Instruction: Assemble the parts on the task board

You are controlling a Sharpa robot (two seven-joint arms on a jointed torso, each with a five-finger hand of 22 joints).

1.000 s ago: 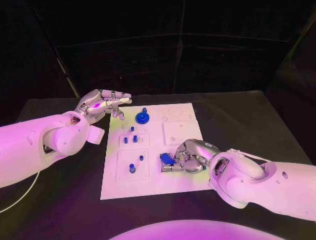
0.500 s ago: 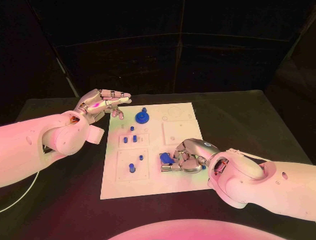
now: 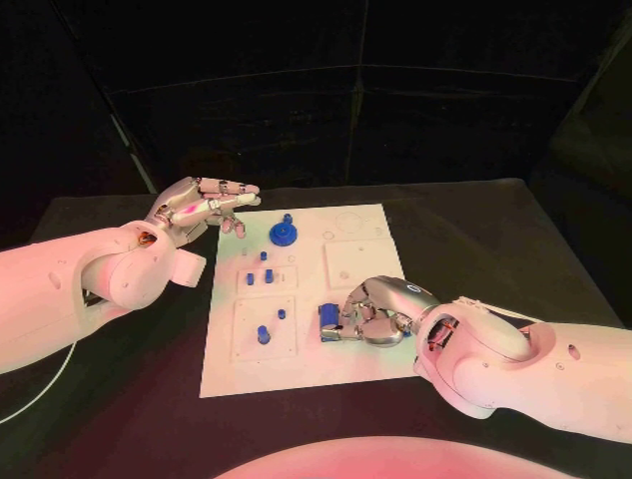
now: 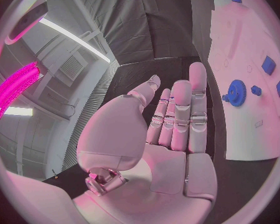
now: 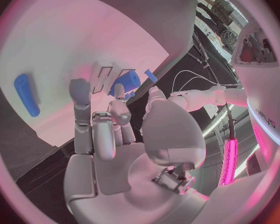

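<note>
Blue part sits at my right hand fingers, on the task board; left hand fingers spread.

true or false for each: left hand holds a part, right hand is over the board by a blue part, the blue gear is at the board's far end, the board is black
1. The left hand holds a part. False: its fingers are apart with nothing in them, off the board's far left corner.
2. The right hand is over the task board, at a blue part. True.
3. The blue gear sits toward the board's far end. True.
4. The board is black. False: it is white, on a black table.
</note>
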